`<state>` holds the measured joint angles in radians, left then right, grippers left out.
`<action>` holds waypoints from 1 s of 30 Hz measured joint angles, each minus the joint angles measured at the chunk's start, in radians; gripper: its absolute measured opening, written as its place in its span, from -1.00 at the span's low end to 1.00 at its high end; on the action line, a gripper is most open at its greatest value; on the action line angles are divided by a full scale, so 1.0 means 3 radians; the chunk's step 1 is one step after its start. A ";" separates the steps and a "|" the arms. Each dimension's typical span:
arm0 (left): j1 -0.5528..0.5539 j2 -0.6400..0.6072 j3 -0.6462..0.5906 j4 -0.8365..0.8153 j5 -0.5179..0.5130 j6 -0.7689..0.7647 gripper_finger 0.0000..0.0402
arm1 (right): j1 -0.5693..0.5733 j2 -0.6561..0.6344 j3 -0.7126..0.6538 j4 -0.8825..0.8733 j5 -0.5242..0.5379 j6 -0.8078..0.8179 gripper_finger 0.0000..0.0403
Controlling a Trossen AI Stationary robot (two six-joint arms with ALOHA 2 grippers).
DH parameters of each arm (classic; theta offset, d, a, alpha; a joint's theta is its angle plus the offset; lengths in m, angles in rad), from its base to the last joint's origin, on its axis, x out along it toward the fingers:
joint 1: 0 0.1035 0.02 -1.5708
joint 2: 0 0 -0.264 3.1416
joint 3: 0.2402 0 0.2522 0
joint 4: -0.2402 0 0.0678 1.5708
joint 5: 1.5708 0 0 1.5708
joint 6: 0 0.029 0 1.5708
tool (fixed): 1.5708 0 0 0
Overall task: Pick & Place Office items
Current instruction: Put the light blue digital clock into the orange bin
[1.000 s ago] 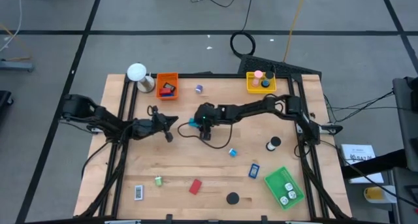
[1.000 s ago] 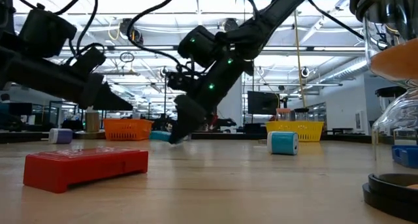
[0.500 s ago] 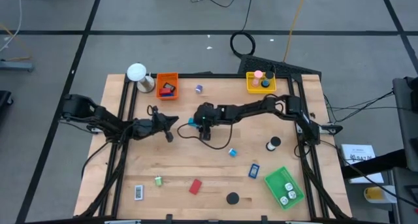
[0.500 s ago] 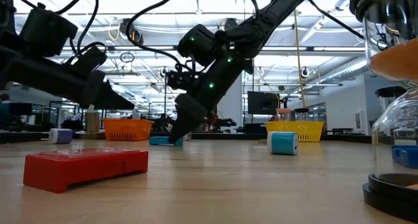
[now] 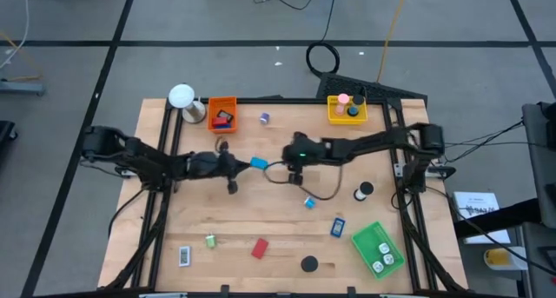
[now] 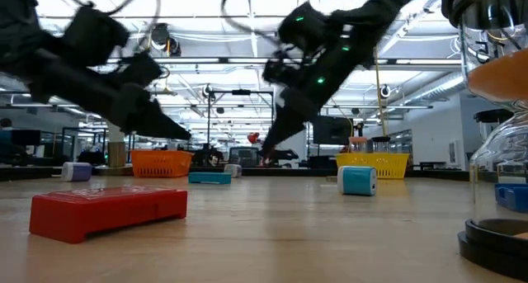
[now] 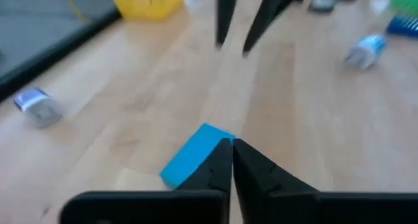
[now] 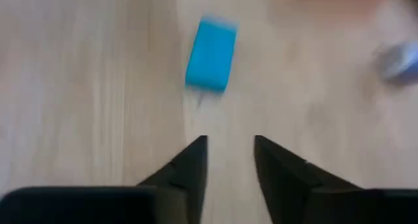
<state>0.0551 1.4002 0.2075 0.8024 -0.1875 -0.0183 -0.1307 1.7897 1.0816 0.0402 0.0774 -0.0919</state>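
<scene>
A light-blue rectangle [image 5: 259,162] lies flat on the wooden table [image 5: 261,211] near its middle. It also shows in the left wrist view [image 7: 189,157] and the right wrist view [image 8: 210,54]. My left gripper [image 7: 232,151] is shut and hovers just left of it [image 5: 242,165], above the table [image 6: 183,136]. My right gripper [image 8: 230,149] is open with nothing between its fingers. It hangs above the table to the right of the piece [image 5: 285,158].
An orange tray [image 5: 222,114] and a yellow tray [image 5: 346,109] stand at the far edge, a green tray [image 5: 378,248] at the near right. Loose on the table: purple roll [image 5: 264,118], blue roll [image 5: 308,202], blue rectangle [image 5: 337,228], red rectangle [image 5: 259,248], black disc [image 5: 309,264], green roll [image 5: 210,241].
My right gripper has drawn back from the light-blue rectangle toward the table's right edge and risen clear of the table. The rectangle has stayed lying where it was. My left gripper has moved toward the right, up to the rectangle.
</scene>
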 joint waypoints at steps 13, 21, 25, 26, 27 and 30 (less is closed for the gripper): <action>0.0439 0.0066 0.1122 -0.2049 0.0770 0.0515 -0.12 | -0.0047 -0.1354 -0.1730 0.1457 -0.0010 0.0002 -0.95; 0.0494 0.0280 0.1263 -0.2164 0.0851 0.0817 0.30 | -0.0047 -0.1625 -0.2200 0.2143 -0.0006 0.0005 -0.92; 0.0532 0.0399 0.1294 -0.2166 0.0827 0.0894 0.38 | -0.0048 -0.1625 -0.2231 0.2198 -0.0006 0.0003 -0.95; 0.0539 0.0446 0.1321 -0.2133 0.0827 0.0898 0.39 | -0.0047 -0.1625 -0.2228 0.2208 -0.0006 0.0002 -0.95; 0.0541 0.0484 0.1326 -0.2121 0.0824 0.0901 0.39 | -0.0046 -0.1625 -0.2230 0.2232 -0.0006 0.0001 -0.96; 0.0556 0.0626 0.1393 -0.2132 0.0836 0.0945 0.38 | -0.0046 -0.1625 -0.2226 0.2289 -0.0004 -0.0002 -0.97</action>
<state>0.2218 1.5879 0.6253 0.1627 0.0634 0.2653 -0.1446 1.3022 0.4139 0.7268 0.0761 -0.0925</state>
